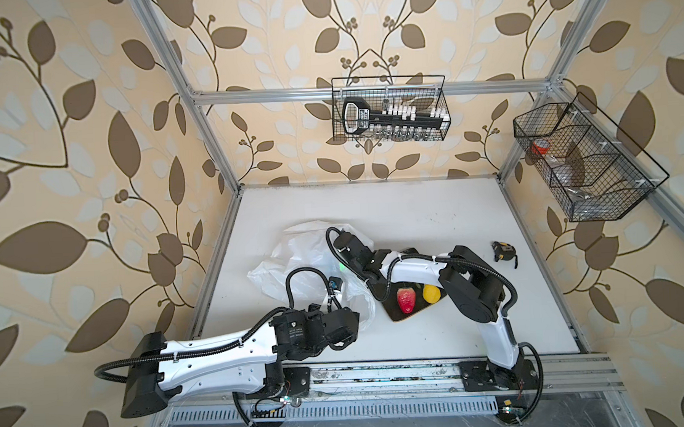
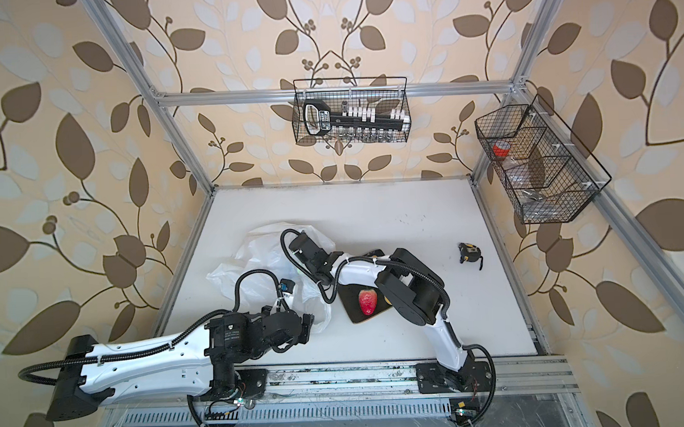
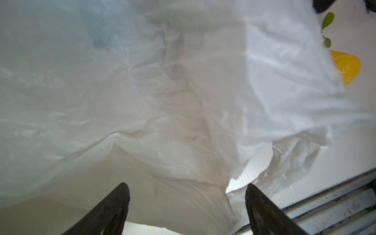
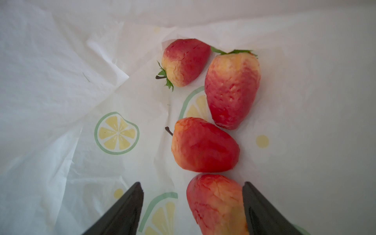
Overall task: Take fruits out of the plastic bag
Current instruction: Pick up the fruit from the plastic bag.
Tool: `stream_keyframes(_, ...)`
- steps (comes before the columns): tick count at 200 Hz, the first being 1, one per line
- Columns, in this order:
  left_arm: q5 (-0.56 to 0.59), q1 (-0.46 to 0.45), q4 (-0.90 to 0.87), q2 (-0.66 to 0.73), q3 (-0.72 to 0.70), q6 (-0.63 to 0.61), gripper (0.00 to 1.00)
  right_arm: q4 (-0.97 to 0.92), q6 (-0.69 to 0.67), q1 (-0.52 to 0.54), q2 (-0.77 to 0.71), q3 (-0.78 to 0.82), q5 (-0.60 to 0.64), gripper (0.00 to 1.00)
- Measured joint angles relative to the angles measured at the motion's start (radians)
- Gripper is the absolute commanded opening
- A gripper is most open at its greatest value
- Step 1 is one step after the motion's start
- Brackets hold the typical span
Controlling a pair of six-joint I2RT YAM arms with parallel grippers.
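You are in a robot lab dressed up like a home — leaf wallpaper (image 1: 72, 155) covers the walls, but shiny metal bars (image 1: 367, 91) frame the white table (image 1: 432, 218), wire baskets (image 1: 338, 115) hang up, and two robot arms (image 1: 219, 350) sit bolted on a rail (image 1: 379, 373).

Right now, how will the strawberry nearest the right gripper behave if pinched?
That strawberry looks tapered, so it may slip from a pinch. It lies on its side on the thin plastic bag, so a nudge would likely roll it.
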State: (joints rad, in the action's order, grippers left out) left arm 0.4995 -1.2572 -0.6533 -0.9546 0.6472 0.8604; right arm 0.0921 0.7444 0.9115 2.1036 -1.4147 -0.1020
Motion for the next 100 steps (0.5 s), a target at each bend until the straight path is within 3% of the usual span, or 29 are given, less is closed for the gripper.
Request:
stream_keyframes(28, 0.011, 0.011, 0.023, -0.048, 0.009, 0.017, 0.79, 0.0, 0.004, 0.005, 0.0, -0.001, 0.0, 0.77)
stream_keyframes(52, 0.017, 0.044, 0.037, -0.071, 0.01, 0.031, 0.66, 0.0, 0.008, 0.009, 0.0, -0.001, 0.0, 0.77)
stream_keyframes(100, 0.036, 0.074, 0.028, -0.069, 0.01, 0.057, 0.21, 0.0, 0.011, 0.009, 0.0, -0.001, 0.0, 0.77)
